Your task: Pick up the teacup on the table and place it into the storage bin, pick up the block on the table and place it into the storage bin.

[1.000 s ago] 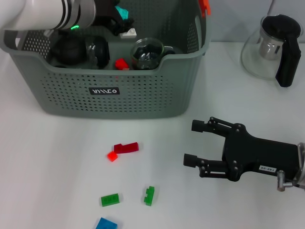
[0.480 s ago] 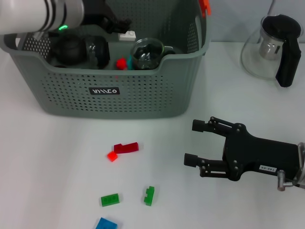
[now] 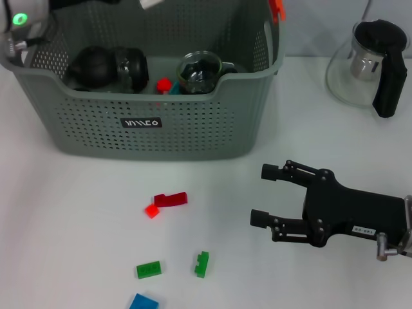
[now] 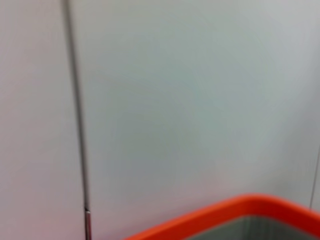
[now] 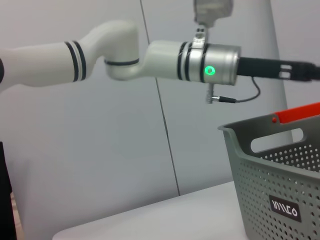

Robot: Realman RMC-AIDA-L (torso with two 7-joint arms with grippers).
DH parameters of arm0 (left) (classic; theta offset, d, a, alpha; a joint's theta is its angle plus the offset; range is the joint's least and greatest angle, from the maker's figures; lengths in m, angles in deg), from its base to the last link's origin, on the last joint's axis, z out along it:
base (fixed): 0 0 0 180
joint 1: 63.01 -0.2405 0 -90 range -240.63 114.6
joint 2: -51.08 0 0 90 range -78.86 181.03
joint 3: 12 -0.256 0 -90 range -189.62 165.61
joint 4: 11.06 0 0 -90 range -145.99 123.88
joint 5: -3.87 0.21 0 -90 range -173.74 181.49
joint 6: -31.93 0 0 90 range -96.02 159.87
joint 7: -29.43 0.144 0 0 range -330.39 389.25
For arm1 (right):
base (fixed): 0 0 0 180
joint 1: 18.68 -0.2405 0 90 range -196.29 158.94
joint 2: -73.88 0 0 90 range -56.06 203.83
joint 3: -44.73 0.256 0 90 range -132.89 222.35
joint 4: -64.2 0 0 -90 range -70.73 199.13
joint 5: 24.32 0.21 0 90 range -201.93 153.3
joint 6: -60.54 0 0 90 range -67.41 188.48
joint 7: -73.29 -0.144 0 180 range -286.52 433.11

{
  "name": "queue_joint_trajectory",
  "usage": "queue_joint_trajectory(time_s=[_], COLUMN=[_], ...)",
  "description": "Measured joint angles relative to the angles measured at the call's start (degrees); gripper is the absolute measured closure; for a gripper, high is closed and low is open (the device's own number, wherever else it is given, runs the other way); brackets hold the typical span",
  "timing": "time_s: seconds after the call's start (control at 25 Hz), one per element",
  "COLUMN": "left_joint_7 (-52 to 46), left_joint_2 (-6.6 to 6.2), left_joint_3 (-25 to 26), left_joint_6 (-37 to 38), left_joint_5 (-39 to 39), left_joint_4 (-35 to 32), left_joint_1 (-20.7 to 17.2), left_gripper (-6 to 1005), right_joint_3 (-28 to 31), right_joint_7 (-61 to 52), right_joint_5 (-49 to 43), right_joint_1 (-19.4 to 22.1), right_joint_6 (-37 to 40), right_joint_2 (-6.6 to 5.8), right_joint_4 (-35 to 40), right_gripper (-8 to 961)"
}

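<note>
Right claw (image 3: 259,195) lies low over the white desk (image 3: 64,212), its fingers spread apart and holding nothing. Near it on the desk lie a dark red block (image 3: 170,199), two green blocks (image 3: 202,264) and a blue block (image 3: 143,302). Beyond them stands the storage bin (image 3: 154,122), holding a glass teacup (image 3: 199,72), a dark cup (image 3: 106,67) and a small red block (image 3: 163,84). Left arm (image 5: 125,52) is raised above the bin; I cannot tell how its claw stands. A glass teapot (image 3: 370,64) sits beside the bin.

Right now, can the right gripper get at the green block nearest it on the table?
Probably yes. The right gripper is held open above the table, and only bare tabletop shows between it and the green block.
</note>
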Motion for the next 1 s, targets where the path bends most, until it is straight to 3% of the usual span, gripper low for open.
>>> queue_joint_trajectory(time_s=[0.2,0.4,0.52,0.64,0.72,0.84,0.88,0.96,1.0], left_joint_7=[2.9,11.0,10.1,10.9,12.8,13.5,12.8,13.5,19.0], left_joint_2=[-0.99,2.01,1.33,2.17,1.95,0.09,0.25,1.88,3.44], left_joint_3=[2.2,3.6,1.8,-0.1,0.1,0.3,-0.4,-1.0,-1.9], left_joint_6=[3.9,4.4,4.3,2.2,4.7,6.4,5.0,1.1,-0.3], left_joint_5=[-4.8,-8.3,-9.4,-7.3,-9.2,-10.3,-8.7,-5.8,-6.2], left_joint_4=[1.3,-1.5,-1.8,-4.0,-3.3,-0.6,-1.3,-4.0,-4.1], left_joint_1=[-1.0,-3.9,-4.4,-5.5,-5.5,-4.4,-4.4,-5.3,-6.1], left_gripper=[113,113,112,112,112,112,112,111,111], right_joint_3=[0.0,0.0,0.0,0.0,0.0,0.1,0.1,0.1,0.2], right_joint_7=[0.0,0.0,-0.1,-0.1,-0.1,-0.1,-0.1,-0.1,-0.1], right_joint_5=[0.0,0.0,0.0,0.0,0.1,0.1,0.1,0.1,0.1], right_joint_1=[0.0,0.1,0.2,0.2,0.2,0.0,-0.1,-0.1,0.0], right_joint_6=[0.0,0.0,0.1,0.1,0.1,0.1,0.2,0.3,0.3], right_joint_2=[0.0,0.0,0.0,0.0,0.0,0.02,0.01,-0.02,-0.01], right_joint_4=[0.0,0.0,0.0,0.1,0.1,0.1,0.0,0.0,0.1], right_gripper=[44,44,44,44,44,43,43,43,43])
